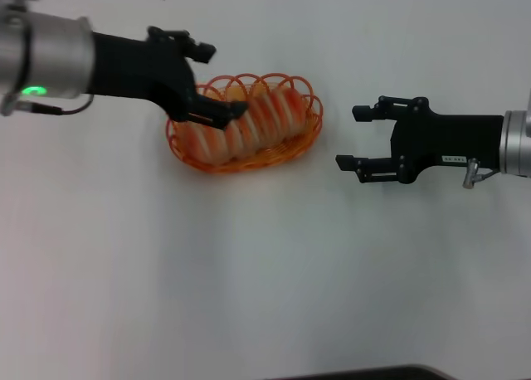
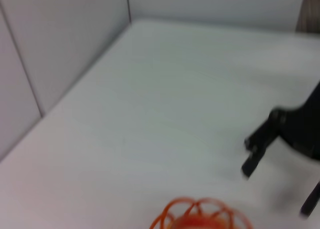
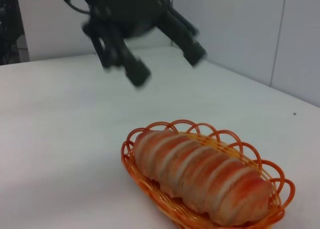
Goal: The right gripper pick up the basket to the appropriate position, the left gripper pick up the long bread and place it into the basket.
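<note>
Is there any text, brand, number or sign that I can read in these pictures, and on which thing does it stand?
No text can be read.
Right gripper: a small white label on its body carries dark marks, too small to read.
Left gripper, basket, bread, table: no writing visible.
The green light on the left arm is only a lamp, not a sign.
</note>
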{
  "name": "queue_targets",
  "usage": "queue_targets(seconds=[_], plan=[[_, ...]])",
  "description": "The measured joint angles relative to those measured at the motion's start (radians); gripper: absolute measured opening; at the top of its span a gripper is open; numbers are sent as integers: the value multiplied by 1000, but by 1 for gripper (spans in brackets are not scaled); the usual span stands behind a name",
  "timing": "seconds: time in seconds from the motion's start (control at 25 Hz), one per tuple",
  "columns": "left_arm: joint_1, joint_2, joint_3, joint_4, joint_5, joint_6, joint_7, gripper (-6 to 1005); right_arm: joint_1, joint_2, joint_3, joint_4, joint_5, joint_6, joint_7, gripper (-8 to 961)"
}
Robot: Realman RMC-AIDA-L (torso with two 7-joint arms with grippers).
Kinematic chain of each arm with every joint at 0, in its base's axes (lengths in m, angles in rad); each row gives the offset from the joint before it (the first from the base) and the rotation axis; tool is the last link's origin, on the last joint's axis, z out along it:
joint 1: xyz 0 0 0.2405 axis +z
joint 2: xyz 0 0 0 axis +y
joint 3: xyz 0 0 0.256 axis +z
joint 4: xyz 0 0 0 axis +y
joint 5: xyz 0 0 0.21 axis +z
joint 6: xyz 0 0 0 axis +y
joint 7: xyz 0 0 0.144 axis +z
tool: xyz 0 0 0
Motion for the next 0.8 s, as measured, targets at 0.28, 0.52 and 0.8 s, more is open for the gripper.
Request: queue_targets(seconds=[0.28, 0.52, 0.8], plan=[[144, 1, -314, -32, -183, 235, 220, 933, -7, 0, 2, 0, 4, -1, 1, 836], [274, 3, -484, -186, -233, 340, 405, 938, -11, 1, 11, 0, 13, -10, 1, 835], [347, 22, -514, -372, -190, 288, 552, 938, -11, -2, 15, 0, 14, -19, -5, 835]])
